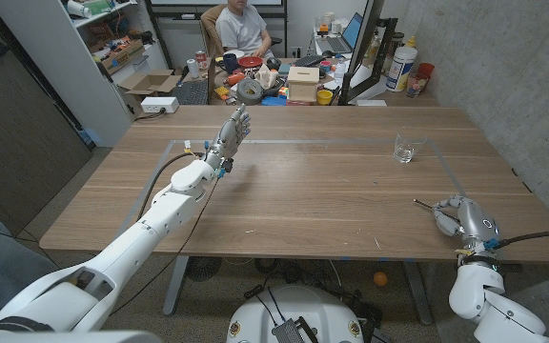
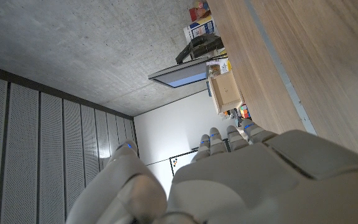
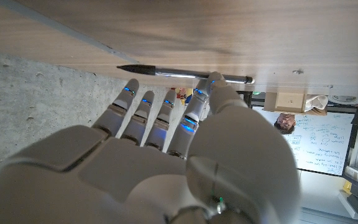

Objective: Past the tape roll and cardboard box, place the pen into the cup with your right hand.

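Note:
The pen (image 1: 423,203) is a thin dark stick near the table's right front edge; its blunt end juts out toward the middle from my right hand (image 1: 457,217). The right wrist view has the pen (image 3: 185,73) lying across the fingertips, with the thumb (image 3: 215,84) pressed on it, so my right hand (image 3: 166,143) pinches it just over the wood. The cup (image 1: 406,148) is a clear glass standing upright, far right on the table. My left hand (image 1: 229,133) is raised over the far left part, fingers apart and holding nothing; its palm side shows in the left wrist view.
A grey tape roll (image 1: 249,90) and a cardboard box (image 1: 303,82) sit on the cluttered desk beyond the table's far edge (image 1: 284,107); the box (image 2: 225,90) also shows in the left wrist view. A person (image 1: 246,27) sits behind. Pale tape lines (image 1: 303,143) mark the wood.

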